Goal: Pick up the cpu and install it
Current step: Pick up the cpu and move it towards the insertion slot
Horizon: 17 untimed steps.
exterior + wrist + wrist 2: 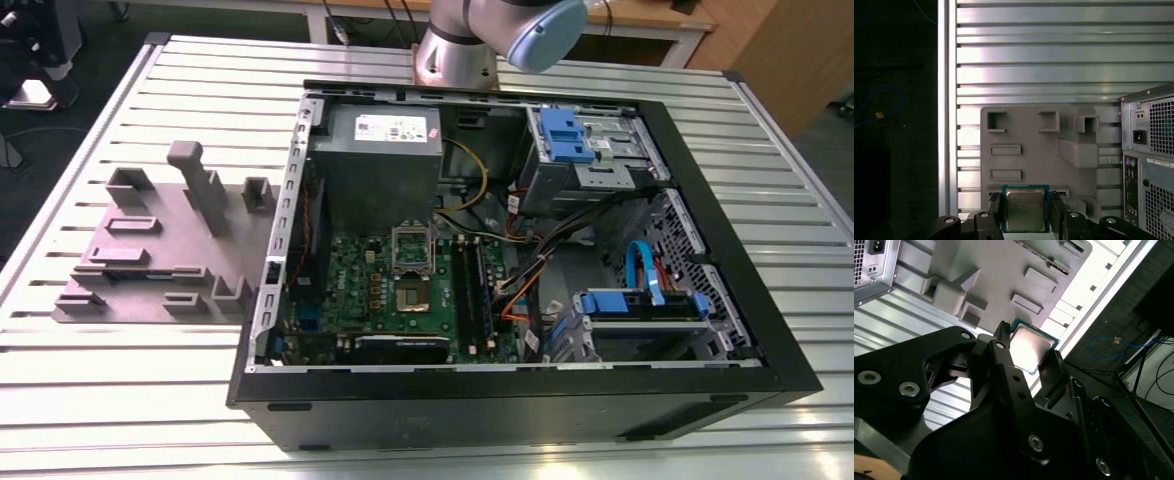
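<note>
First wrist view: claw (1026,219) grips cpu (1025,207).

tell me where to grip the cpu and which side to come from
Grip the cpu by two opposite thin edges, probably coming straight onto its flat metal top. It is a thin flat square, so only the rim offers parallel faces, and the top is left untouched. In the first wrist view the tool sits that way, with its fingers against the two side edges.
</note>
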Available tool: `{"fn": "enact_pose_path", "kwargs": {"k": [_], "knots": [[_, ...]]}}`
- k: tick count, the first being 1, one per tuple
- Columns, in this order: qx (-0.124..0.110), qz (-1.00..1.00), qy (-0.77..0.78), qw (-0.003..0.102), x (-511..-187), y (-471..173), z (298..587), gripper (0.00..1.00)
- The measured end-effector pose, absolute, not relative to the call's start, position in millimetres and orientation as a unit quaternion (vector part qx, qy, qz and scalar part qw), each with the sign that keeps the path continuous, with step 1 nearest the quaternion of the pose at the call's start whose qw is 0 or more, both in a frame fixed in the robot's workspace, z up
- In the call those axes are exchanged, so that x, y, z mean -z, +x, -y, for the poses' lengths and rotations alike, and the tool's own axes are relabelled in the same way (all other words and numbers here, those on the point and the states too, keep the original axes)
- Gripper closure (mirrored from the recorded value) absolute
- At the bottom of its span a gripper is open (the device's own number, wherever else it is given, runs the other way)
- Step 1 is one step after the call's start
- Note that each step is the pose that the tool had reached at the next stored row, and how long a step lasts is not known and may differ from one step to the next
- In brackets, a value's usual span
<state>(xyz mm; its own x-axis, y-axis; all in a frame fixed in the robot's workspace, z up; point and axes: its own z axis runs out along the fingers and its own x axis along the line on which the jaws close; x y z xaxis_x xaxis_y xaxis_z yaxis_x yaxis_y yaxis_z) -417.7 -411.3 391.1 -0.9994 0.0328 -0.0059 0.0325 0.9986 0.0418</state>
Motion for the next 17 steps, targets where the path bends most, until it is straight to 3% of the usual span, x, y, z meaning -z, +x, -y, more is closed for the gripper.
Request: {"fn": "enact_pose_path", "kwargs": {"k": [17], "knots": [[-0.021,-1.000,0.016,0.003,-391.1,-411.3,411.3,0.53]]}}
